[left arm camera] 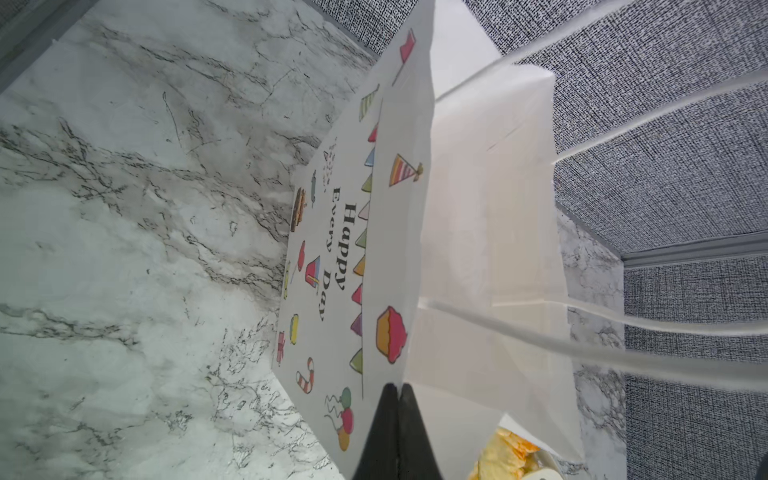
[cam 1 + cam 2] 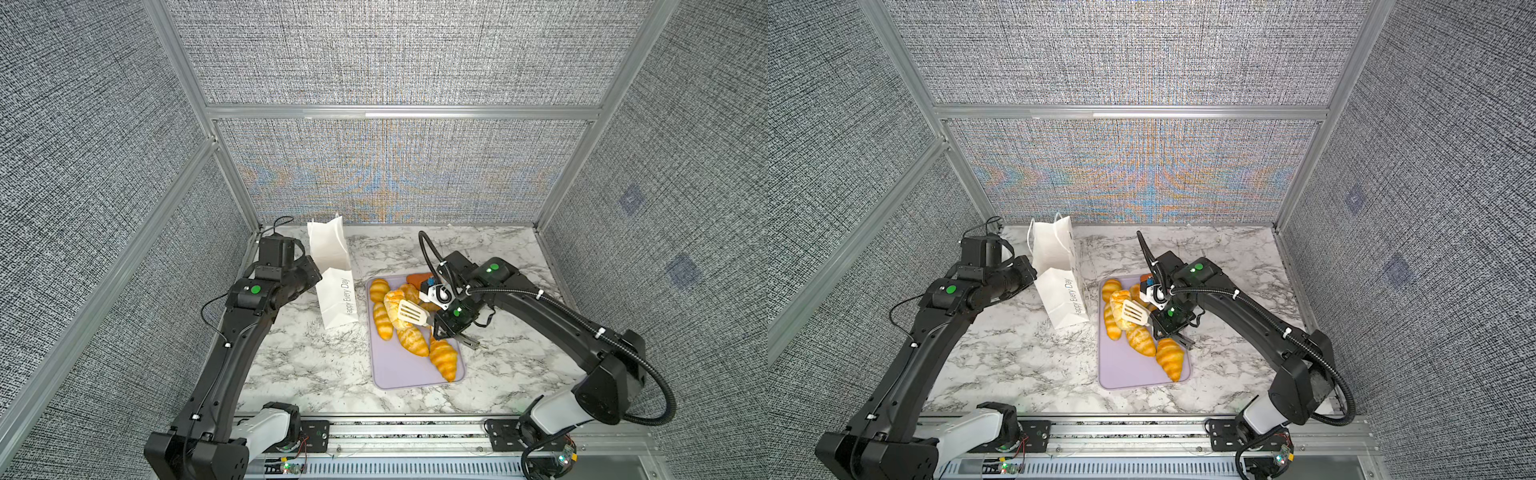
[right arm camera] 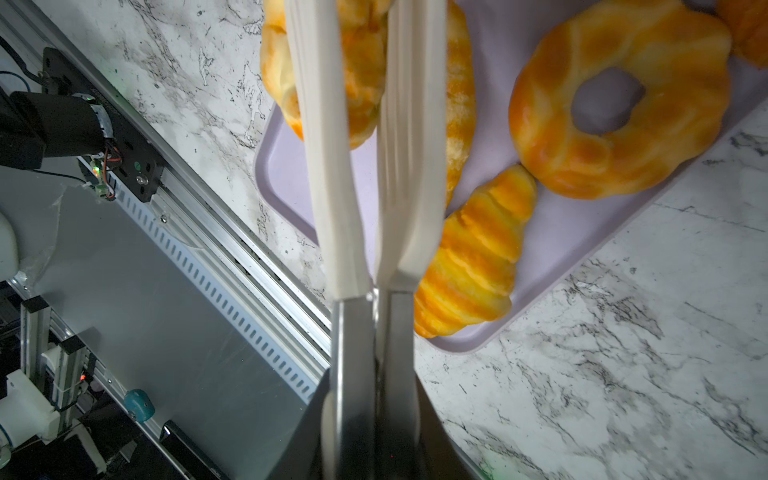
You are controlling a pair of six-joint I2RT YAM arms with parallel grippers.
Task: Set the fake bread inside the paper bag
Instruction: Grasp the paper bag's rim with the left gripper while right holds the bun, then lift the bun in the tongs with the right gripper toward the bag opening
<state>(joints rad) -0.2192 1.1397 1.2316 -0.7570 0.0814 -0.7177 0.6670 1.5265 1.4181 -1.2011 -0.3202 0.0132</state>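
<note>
The white paper bag stands left of the lilac tray, and its printed face shows in the left wrist view. My left gripper is shut on the bag's edge by its mouth. Several pieces of fake bread lie on the tray: croissants, a ring doughnut and a reddish wedge. My right gripper is shut on the metal handles of white tongs. The tongs' blades hang over a pale golden bread piece.
The lilac tray lies mid-table on the marble top. Grey fabric walls with aluminium posts close in the back and sides. A metal rail runs along the front edge. The bag's thin handles trail toward the wall.
</note>
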